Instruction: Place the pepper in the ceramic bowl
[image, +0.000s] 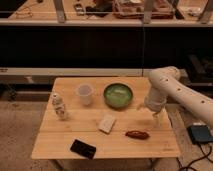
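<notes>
The pepper (137, 134) is small, slim and dark red. It lies on the wooden table (65, 137) near the front right. The ceramic bowl (118, 94) is round and green and stands at the back middle of the table; I see nothing in it. My white arm reaches in from the right. My gripper (156, 116) points down over the table's right side, right of the bowl and a little behind and to the right of the pepper. It touches neither.
A translucent white cup (85, 93) stands left of the bowl. A small white figure-like object (59, 106) is at the left, a pale flat block (106, 123) is mid-table and a black flat rectangle (83, 148) is at the front. A dark box (201, 134) lies on the floor at the right.
</notes>
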